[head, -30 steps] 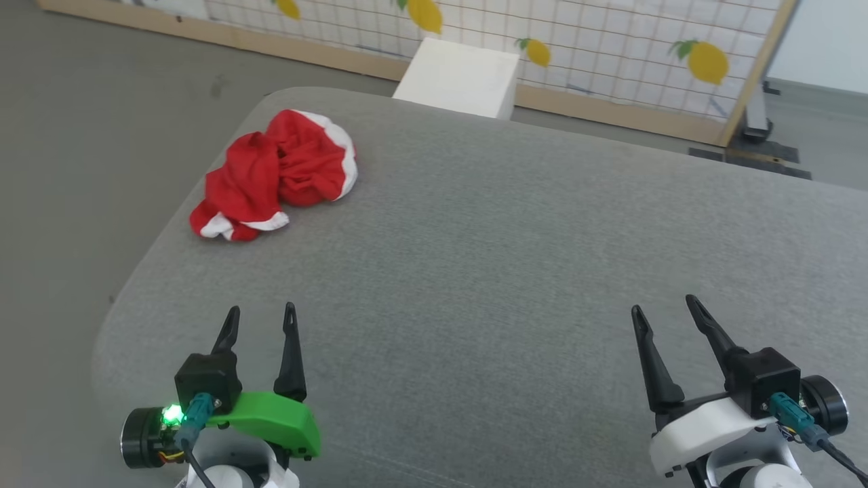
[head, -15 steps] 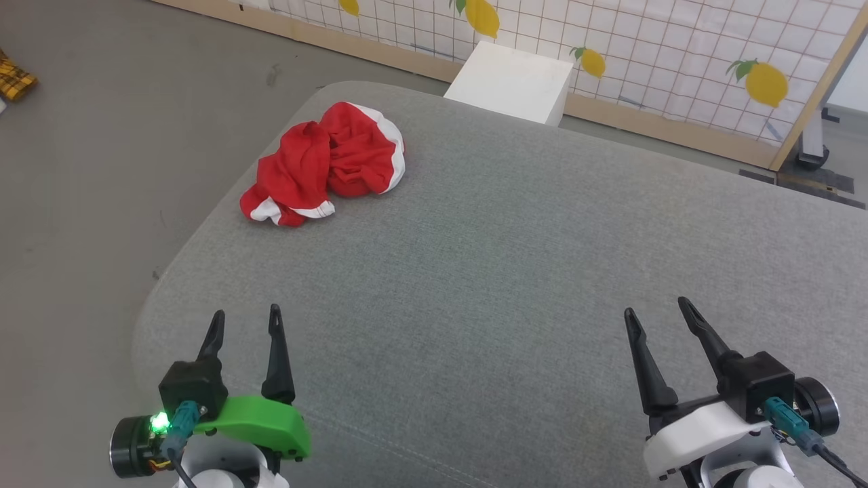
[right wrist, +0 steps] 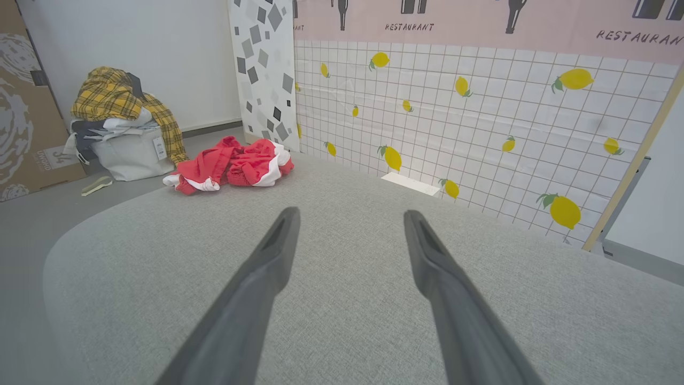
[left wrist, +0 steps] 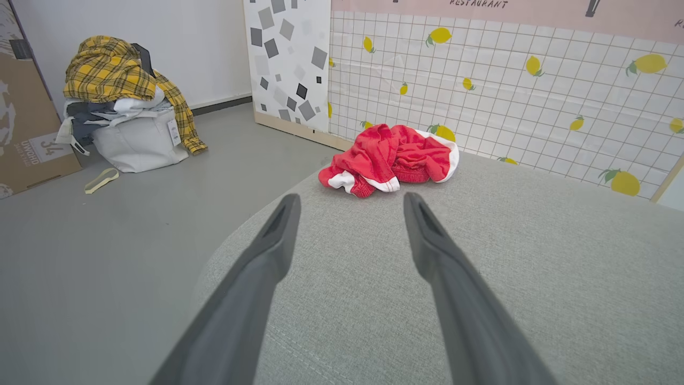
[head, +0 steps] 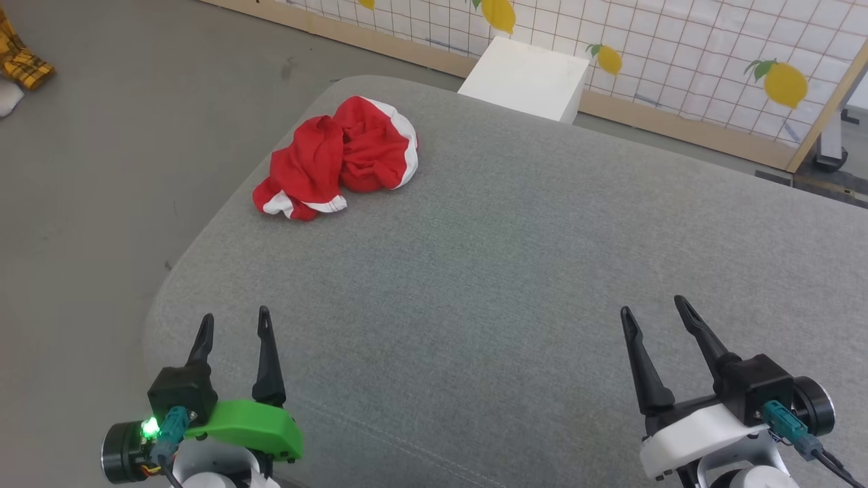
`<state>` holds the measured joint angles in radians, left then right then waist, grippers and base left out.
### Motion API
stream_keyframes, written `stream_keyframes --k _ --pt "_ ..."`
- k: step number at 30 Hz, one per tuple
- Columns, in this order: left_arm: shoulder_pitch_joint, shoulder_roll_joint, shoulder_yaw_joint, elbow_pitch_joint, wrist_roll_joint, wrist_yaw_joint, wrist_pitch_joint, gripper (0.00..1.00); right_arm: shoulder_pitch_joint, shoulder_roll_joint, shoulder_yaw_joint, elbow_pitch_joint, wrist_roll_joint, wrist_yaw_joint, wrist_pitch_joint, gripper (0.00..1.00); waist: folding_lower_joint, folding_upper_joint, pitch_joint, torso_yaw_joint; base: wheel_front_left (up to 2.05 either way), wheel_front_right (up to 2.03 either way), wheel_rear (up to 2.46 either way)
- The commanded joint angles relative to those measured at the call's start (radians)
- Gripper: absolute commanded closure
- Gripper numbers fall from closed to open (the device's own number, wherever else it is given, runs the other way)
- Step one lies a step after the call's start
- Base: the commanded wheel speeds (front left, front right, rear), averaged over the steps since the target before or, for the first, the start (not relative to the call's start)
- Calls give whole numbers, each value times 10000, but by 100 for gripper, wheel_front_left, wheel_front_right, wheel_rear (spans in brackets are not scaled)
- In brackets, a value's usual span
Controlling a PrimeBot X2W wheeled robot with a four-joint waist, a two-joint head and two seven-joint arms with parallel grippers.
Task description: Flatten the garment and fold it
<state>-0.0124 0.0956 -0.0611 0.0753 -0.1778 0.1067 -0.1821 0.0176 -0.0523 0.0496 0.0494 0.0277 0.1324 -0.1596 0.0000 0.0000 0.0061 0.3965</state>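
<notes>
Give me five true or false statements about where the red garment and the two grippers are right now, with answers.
1. The garment lies crumpled on the grey padded surface. True.
2. The left gripper is shut on the garment. False: it is open and well apart from it.
3. The right gripper is open and holds nothing. True.
4. The garment lies nearer the right gripper. False: it sits at the far left corner, nearer the left gripper.
5. A yellow plaid cloth lies beside the garment. False: it tops a pale bundle on the floor.
</notes>
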Motion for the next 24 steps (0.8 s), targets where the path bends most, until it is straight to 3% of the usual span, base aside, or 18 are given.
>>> stream_keyframes --k 1,24 --pt "139 80 -9 54 -151 91 -111 0 -198 14 17 25 58 -13 -110 0 0 0 20 38 0 0 0" --pt "232 149 -184 244 -747 442 -607 0 -232 19 24 119 164 -16 -515 0 0 0 115 873 0 0 0"
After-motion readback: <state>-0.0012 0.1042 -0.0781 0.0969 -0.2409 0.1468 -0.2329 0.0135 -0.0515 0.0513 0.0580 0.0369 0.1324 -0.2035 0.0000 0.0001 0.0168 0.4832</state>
